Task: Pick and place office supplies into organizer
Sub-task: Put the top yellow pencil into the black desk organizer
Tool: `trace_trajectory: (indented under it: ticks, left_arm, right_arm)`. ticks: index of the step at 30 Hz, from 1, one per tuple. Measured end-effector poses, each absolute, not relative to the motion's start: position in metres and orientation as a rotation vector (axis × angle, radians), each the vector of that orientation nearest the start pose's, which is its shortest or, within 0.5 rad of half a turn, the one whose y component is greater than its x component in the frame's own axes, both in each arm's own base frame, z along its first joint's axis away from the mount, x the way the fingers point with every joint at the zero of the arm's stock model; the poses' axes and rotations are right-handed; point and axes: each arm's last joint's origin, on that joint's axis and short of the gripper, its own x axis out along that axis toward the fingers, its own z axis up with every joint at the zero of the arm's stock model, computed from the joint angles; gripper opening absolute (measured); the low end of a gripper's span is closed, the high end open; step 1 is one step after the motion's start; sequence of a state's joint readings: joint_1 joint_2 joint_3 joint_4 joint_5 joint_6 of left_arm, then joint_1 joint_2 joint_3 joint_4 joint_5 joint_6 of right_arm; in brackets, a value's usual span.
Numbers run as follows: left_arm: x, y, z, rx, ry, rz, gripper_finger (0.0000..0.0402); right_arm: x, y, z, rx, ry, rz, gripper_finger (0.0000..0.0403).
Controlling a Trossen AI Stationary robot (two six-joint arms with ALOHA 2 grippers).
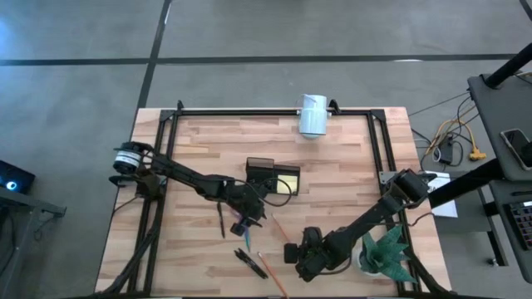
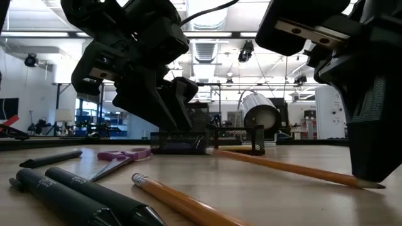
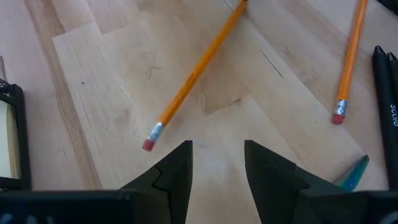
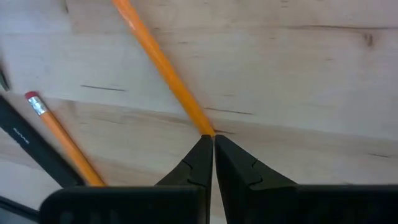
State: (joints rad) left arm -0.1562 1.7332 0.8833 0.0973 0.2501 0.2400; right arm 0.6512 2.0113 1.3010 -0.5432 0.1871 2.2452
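From above, a wooden table (image 1: 199,141) is seen with the black organizer (image 1: 268,176) near its middle, a yellow sticky-note pad (image 1: 287,183) sitting in one of its compartments. The left gripper (image 1: 249,218) is held just in front of the organizer, above purple-handled scissors (image 1: 239,226); the right gripper (image 1: 291,251) is set low at the tip of an orange pencil (image 1: 280,227). A second pencil (image 1: 270,267) and black pens (image 1: 244,257) lie near the front edge, and one pen (image 1: 221,221) lies apart to the left. At table height, the scissors (image 2: 119,158), the pens (image 2: 75,194) and the front pencil are seen lying loose in front of the organizer (image 2: 179,143). In the left wrist view, the left gripper (image 3: 217,162) is shown partly open and empty, above bare wood near a pencil's eraser end (image 3: 149,143). In the right wrist view, the right gripper (image 4: 213,152) is shown closed to a sliver, its tips meeting the pencil near its point; whether the pencil is actually pinched cannot be told. The step in hand is judged to be a pick-up of that pencil. A hold by the left gripper near the eraser end is probably needed before it is lifted to the organizer.
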Motion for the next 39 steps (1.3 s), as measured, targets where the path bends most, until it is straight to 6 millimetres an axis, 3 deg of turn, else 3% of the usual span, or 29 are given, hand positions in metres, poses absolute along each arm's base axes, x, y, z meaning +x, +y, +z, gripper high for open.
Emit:
trace_trajectory:
  ticks: [8, 19, 32, 39]
  left_arm:
    - [0.335, -0.058, 0.154, 0.202, 0.703, -0.475, 0.0127]
    - [0.349, -0.052, 0.166, 0.359, 0.633, -0.509, 0.0127]
    - [0.352, -0.052, 0.139, 0.38, 0.744, -0.584, 0.0127]
    - [0.353, -0.052, 0.138, 0.383, 0.74, -0.58, 0.0127]
  right_arm:
    - [0.31, 0.229, 0.136, 1.412, 0.95, -0.971, 0.0011]
    - [0.307, 0.227, 0.134, 1.383, 0.967, -0.999, 0.0011]
    - [0.307, 0.227, 0.134, 1.391, 0.964, -1.002, 0.0011]
    - [0.308, 0.227, 0.134, 1.398, 0.966, -1.001, 0.0011]
